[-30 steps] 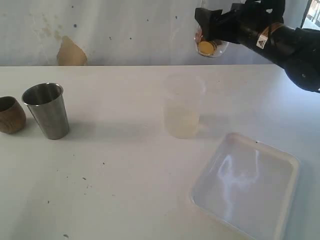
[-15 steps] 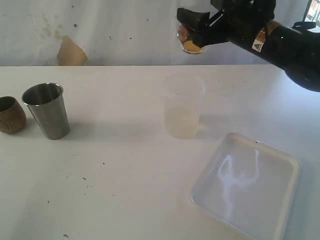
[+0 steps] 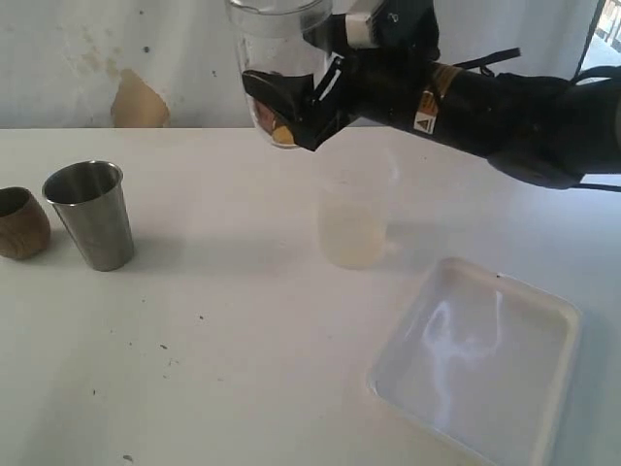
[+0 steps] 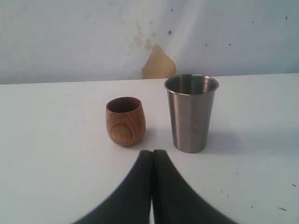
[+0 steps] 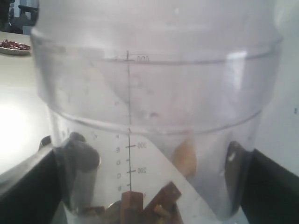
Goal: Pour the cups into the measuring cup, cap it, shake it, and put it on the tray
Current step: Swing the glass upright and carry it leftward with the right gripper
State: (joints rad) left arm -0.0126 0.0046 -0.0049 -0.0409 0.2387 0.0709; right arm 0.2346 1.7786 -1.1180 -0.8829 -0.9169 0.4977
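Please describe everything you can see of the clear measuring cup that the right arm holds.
The measuring cup is a tall tumbler of clear plastic with a printed scale up its side and a wider clear band around its top. Brown and orange pieces lie at its bottom. It hangs roughly upright above the table, gripped low on both sides by the right end effector. Nothing else touches it.

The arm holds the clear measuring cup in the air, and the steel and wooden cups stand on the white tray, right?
Not on the tray: the exterior view shows the steel cup and wooden cup on the table, far from it. The measuring cup is indeed held aloft.
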